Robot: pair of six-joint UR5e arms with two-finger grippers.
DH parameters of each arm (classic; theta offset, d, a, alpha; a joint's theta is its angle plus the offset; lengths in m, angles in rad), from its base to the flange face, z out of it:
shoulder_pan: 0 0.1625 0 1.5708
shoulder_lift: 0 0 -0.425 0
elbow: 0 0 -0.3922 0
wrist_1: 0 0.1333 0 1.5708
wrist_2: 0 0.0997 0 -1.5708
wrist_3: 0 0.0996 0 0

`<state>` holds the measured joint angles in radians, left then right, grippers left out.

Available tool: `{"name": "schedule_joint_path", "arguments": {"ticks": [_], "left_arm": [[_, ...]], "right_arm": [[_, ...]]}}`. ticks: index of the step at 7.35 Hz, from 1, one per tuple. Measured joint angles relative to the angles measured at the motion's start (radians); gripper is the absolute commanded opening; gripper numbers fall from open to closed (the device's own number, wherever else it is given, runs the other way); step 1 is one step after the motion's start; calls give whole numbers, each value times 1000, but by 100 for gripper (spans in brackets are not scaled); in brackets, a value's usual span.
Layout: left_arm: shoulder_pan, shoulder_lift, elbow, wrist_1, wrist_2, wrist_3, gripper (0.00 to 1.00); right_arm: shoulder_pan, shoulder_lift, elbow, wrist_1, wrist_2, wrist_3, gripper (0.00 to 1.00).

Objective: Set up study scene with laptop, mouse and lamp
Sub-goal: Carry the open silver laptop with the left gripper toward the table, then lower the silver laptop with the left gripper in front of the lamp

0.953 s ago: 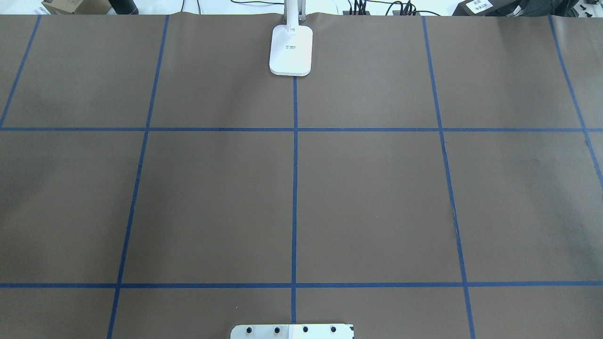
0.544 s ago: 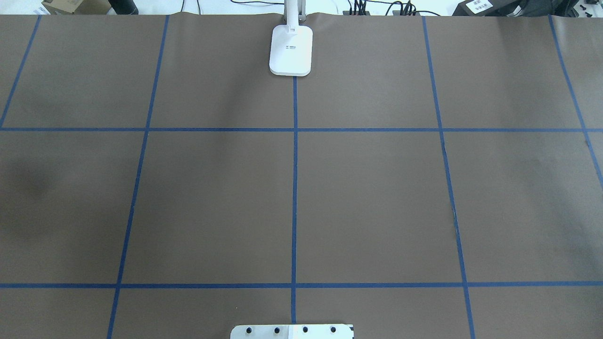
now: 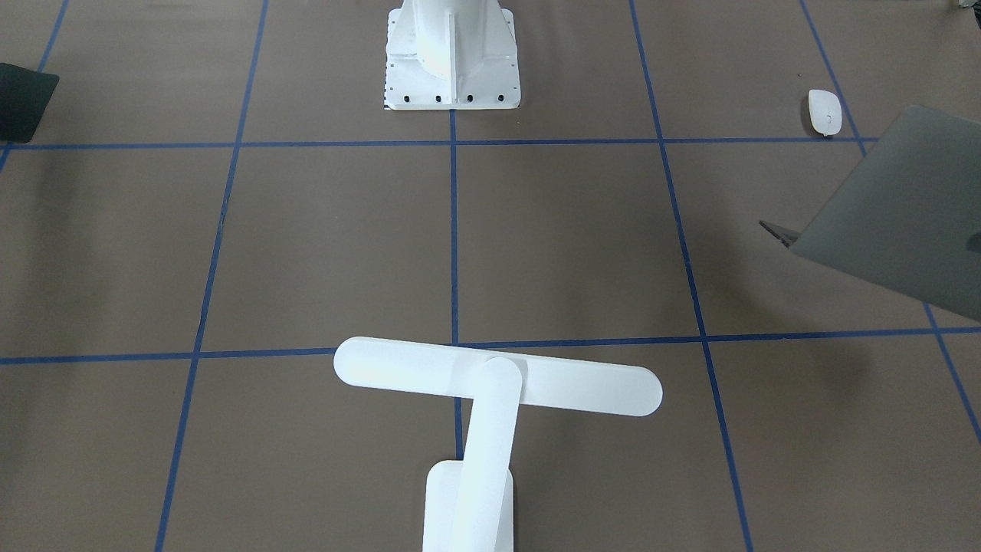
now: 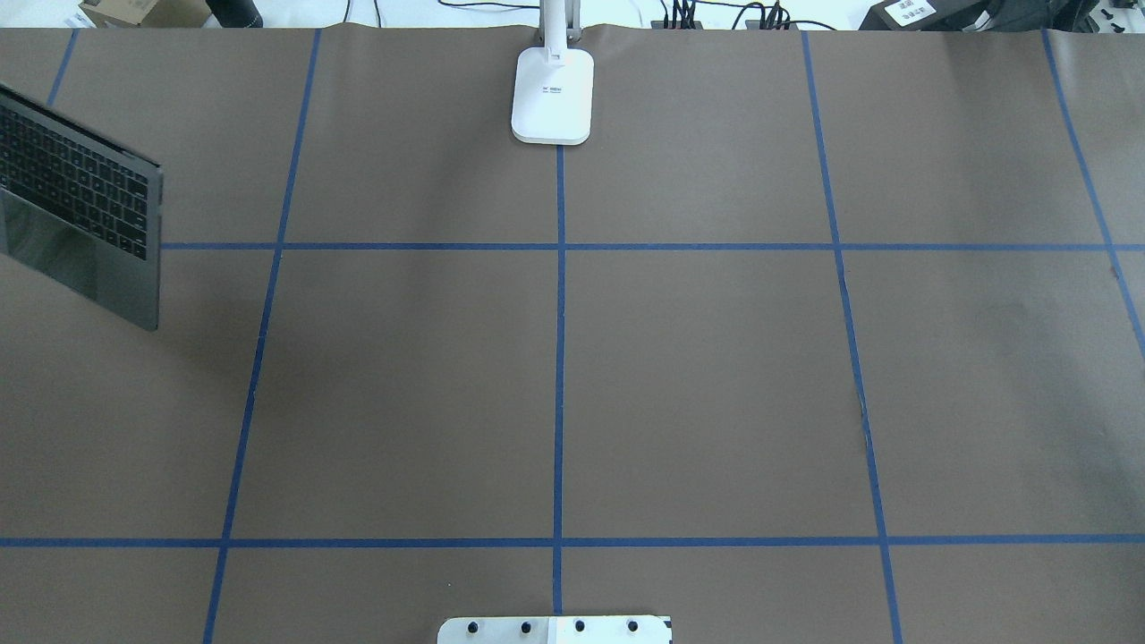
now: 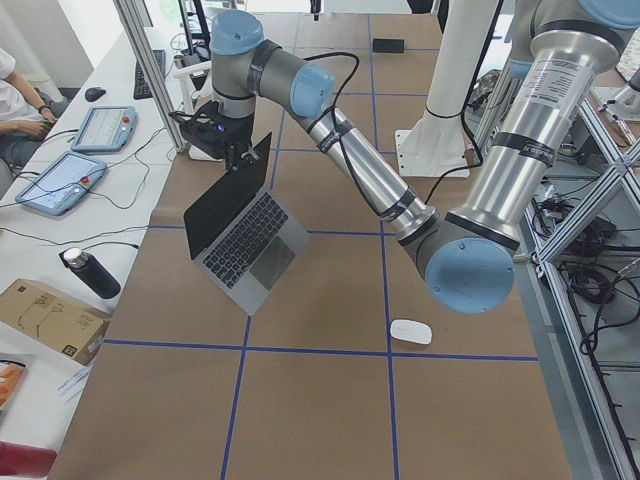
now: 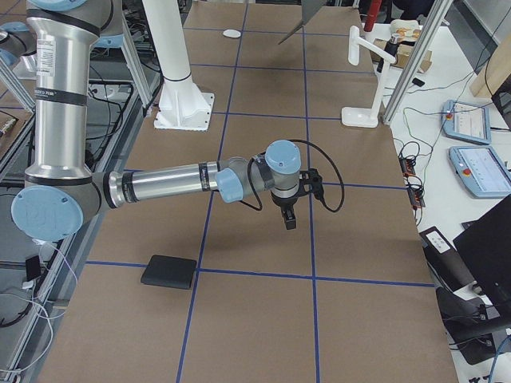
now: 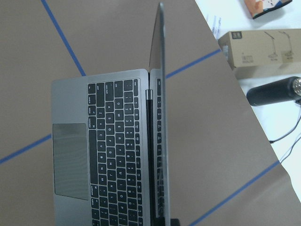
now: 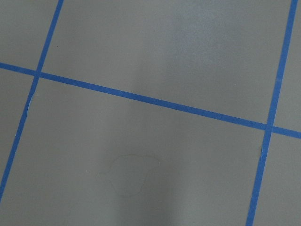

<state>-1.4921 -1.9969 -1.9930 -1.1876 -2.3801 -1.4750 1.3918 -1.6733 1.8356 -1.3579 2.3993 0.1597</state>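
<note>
The laptop (image 4: 85,210) is open and hangs tilted above the table's left side; it also shows in the front view (image 3: 897,215) and the left wrist view (image 7: 108,150). My left gripper (image 5: 238,158) grips the top edge of its lid, which runs edge-on in the wrist view down to a dark fingertip (image 7: 175,221). The white mouse (image 3: 825,111) lies near the robot's side, left of the laptop (image 5: 411,331). The lamp (image 3: 498,377) stands at the far middle edge (image 4: 553,94). My right gripper (image 6: 287,217) hovers over bare paper; I cannot tell if it is open.
The white robot pedestal (image 3: 452,65) stands at the near middle edge. A flat black mat (image 6: 169,271) lies on the robot's right side (image 3: 23,100). Blue tape lines grid the brown table cover (image 4: 716,385). Boxes, a bottle and cables lie beyond the far edge.
The laptop has come into the overhead view from the left edge; before, only a growing shadow showed there. The lamp has not moved.
</note>
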Motion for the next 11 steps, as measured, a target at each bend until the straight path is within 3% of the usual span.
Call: {"name": "schedule_joint_path", "arguments": {"ticks": [5,9,11], "left_arm": [[288,-259,-7,15,104,-557,0],[549,-511,7,151,295,-990,0],[662,-607,86,176,401,-1098,0]], "right_arm": [[1,6,-5,-3,-1,4,100],[1,14,-35,-3,0,4,100],[1,24,-53,-3,1,4,100]]}}
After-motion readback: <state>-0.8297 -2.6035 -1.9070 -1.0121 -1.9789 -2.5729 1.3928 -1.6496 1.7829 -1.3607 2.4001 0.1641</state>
